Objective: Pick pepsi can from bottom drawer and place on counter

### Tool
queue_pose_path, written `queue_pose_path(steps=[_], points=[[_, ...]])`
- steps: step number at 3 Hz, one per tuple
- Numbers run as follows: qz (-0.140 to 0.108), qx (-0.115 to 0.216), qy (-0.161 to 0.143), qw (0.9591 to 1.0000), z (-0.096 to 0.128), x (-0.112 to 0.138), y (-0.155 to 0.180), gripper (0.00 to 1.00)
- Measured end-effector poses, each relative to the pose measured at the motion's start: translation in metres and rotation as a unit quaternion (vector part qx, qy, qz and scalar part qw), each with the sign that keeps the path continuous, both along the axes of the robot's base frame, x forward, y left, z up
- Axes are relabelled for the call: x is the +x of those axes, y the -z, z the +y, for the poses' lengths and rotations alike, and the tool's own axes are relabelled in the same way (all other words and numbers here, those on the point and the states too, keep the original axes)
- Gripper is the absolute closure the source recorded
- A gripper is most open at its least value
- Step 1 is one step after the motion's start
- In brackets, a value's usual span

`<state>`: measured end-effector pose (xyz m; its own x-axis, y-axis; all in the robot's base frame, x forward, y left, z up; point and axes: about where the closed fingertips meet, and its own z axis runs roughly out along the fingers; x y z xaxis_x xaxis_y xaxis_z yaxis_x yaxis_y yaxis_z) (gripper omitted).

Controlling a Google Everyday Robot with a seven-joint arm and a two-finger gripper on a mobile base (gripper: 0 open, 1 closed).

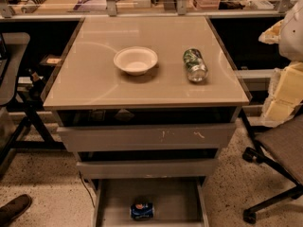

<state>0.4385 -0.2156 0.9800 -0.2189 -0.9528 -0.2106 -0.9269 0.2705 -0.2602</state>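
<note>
Found the pepsi can (142, 211) lying on its side on the flat floor of the bottom drawer (175, 197), near the front and a little left of the middle, with the round logo turned upward. Noted nothing else touching it and bare grey floor to either side. Saw that drawer standing open, well forward of the two upper drawers (147, 137), each of those with a dark gap above its plain front.

Up on the counter (94, 79), made out a white bowl (135, 60) upright near the middle and a green can (195, 65) on its side to the right of it, the two well apart. Spotted part of a chair (279, 145) on the speckled floor (47, 183) to the right of the cabinet.

Saw the right gripper at the right edge of the camera view, its jaws wide open and holding nothing.
</note>
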Motion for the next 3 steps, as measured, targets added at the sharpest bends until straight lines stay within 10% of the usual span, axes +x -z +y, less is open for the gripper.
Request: queue_pose_path(steps=[3], points=[[0.013,0.037,-0.012,0.9992,0.035,-0.026,0.033,0.00]])
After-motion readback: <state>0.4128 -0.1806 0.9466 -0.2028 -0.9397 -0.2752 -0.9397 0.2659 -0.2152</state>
